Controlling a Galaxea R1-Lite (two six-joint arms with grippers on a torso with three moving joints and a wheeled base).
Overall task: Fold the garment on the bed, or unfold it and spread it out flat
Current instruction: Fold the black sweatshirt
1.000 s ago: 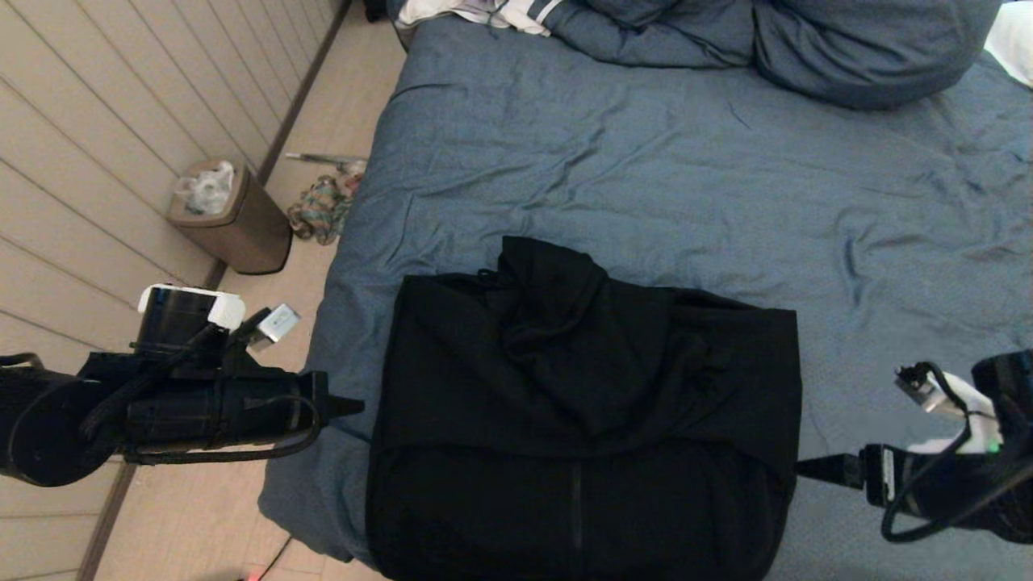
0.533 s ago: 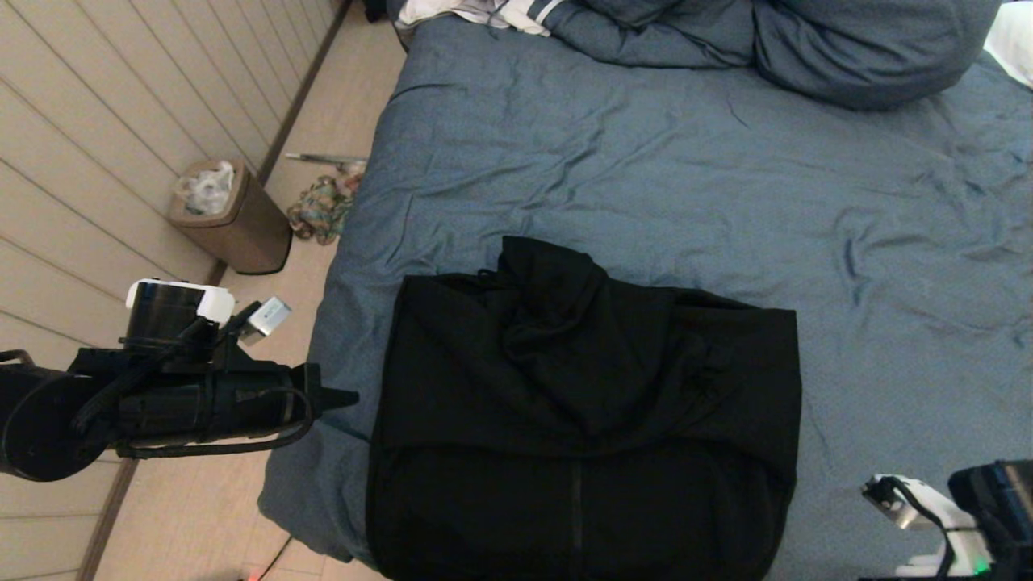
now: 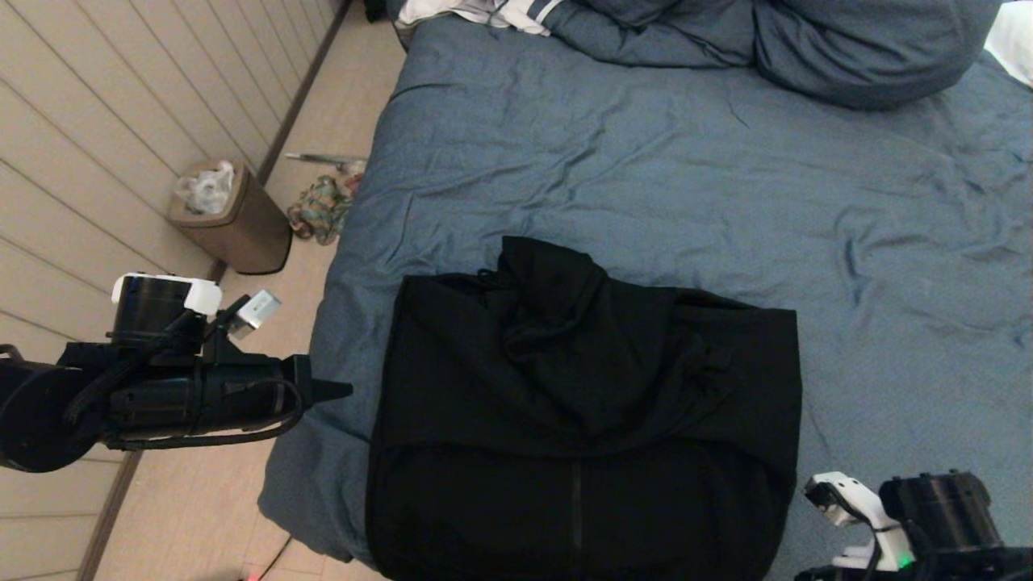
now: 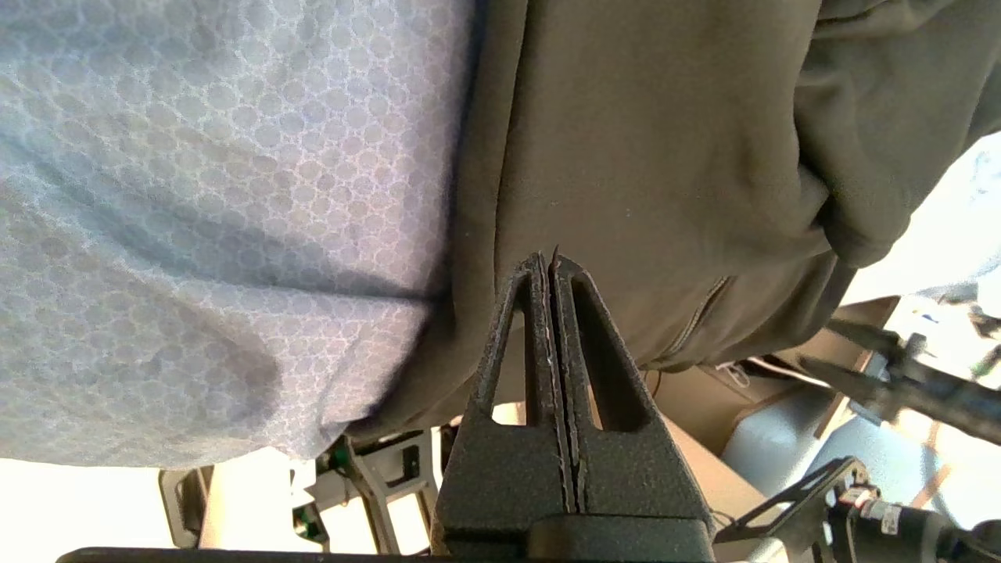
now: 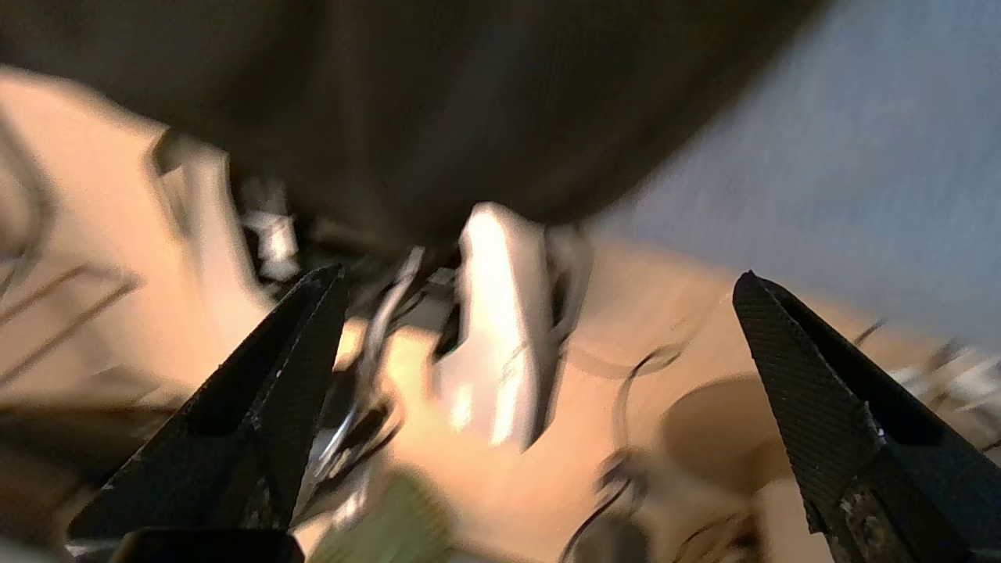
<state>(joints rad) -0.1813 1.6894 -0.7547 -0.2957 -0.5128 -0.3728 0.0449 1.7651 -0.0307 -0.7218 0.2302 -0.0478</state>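
Note:
The garment (image 3: 581, 411), a black zip-front hooded sweatshirt, lies folded into a rough rectangle at the near edge of the bed (image 3: 694, 177), its hood bunched on top. My left gripper (image 3: 343, 391) hovers just off the garment's left side, shut with nothing in it; in the left wrist view its fingertips (image 4: 547, 262) point at the dark fabric (image 4: 665, 156). My right arm (image 3: 928, 524) sits low at the bottom right, beside the garment's right corner. Its gripper (image 5: 539, 281) stands open and empty in the right wrist view, with the garment (image 5: 438, 102) beyond it.
A brown waste bin (image 3: 234, 218) and a multicoloured rag (image 3: 319, 210) sit on the floor left of the bed. Blue pillows (image 3: 855, 44) and a white striped cloth (image 3: 484, 12) lie at the far end. The slate-blue duvet stretches wide beyond the garment.
My right arm has dropped and pulled back towards the bottom of the view, towards the garment's near right corner. The left arm has drifted slightly left and up. The garment has not moved.

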